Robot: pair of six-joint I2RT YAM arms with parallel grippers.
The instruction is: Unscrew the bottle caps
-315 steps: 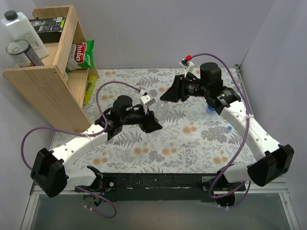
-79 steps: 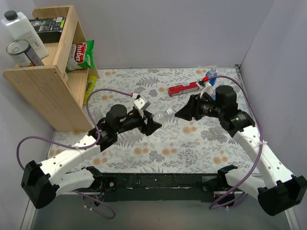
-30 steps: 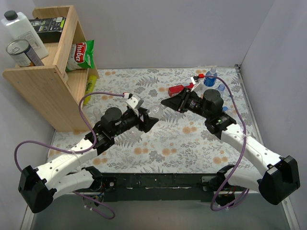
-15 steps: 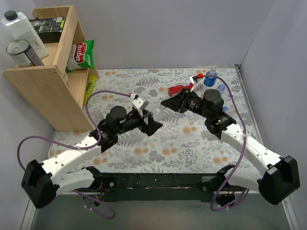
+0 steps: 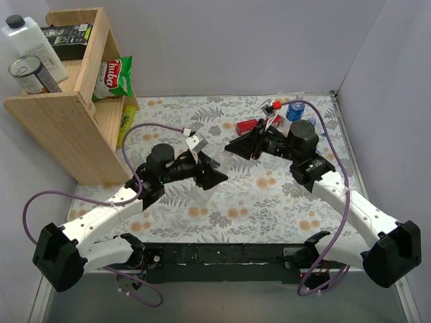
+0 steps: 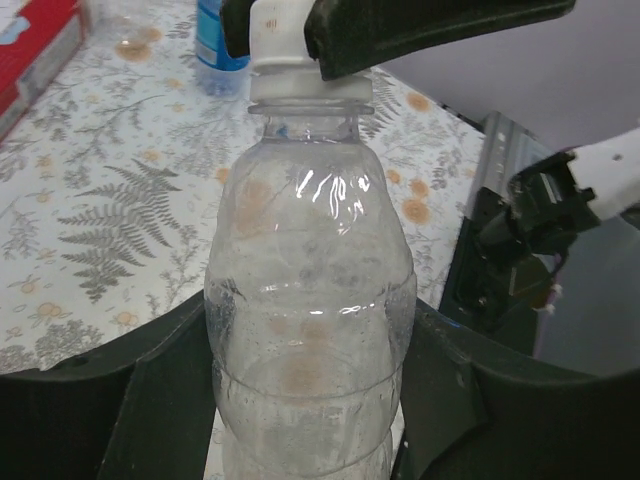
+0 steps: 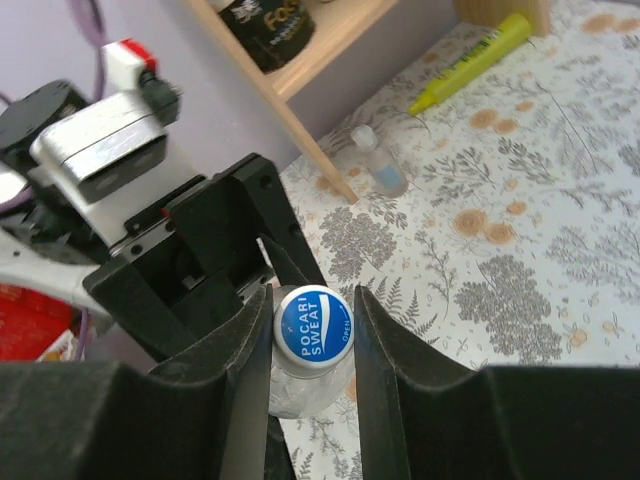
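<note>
1. Two grippers meet at mid-frame in the top view, above the floral table. The left gripper reaches in from the lower left and the right gripper from the right.
2. A clear bottle, crinkled, spans the gap between them. It is lifted off the table and lies roughly level.
3. Left gripper: its fingers press on both flanks of the bottle's body, low in the left wrist frame. It is clamped on the bottle.
4. The bottle cap has a whitish skirt and a blue printed top reading SAVE. It sits on the bottle's neck at the centre of the right wrist frame, and at the top centre of the left wrist frame.
5. Right gripper: its fingers are closed on the cap, one on each side, both touching the rim.
6. The cap appears still seated on the neck, with the collar ring just under it. The dark fingers cover part of the joint, so I cannot tell how far it is turned.
7. Upper right of the top view: a red box lies flat just behind the right gripper. A blue-labelled bottle stands upright near it.
8. Upper left of the top view: a wooden shelf.
9. In the right wrist frame, a small capped bottle stands at the shelf's foot. A yellow pen lies on the table at the upper right.
</note>
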